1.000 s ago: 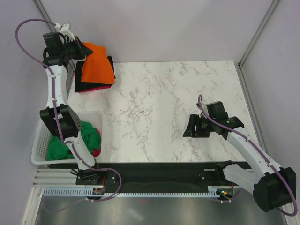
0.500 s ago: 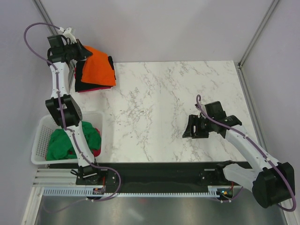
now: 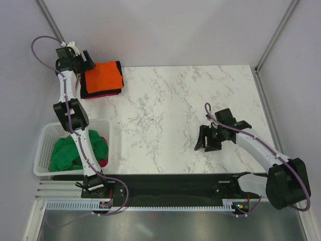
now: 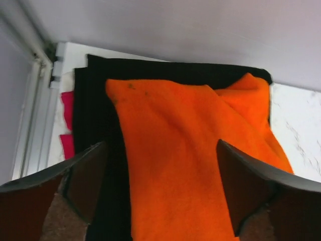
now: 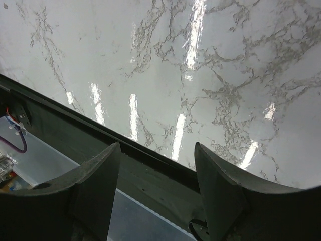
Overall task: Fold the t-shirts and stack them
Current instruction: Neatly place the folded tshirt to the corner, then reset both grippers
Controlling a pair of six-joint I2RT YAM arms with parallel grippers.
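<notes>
A folded orange t-shirt lies on top of a stack at the table's far left corner. Under it are a black t-shirt and a pink-red one, of which only edges show. My left gripper hovers at the stack's left edge, open, with its fingers spread wide over the orange cloth and gripping nothing. A green t-shirt and a red one lie crumpled in the basket. My right gripper hangs open and empty over the marble near the front edge.
The white lattice basket sits at the near left, partly off the marble table. Grey walls and a metal post close in behind the stack. A black rail runs along the table's near edge.
The left gripper opened and let go of the orange t-shirt, which now lies flat on the stack. The right gripper moved slightly lower.
</notes>
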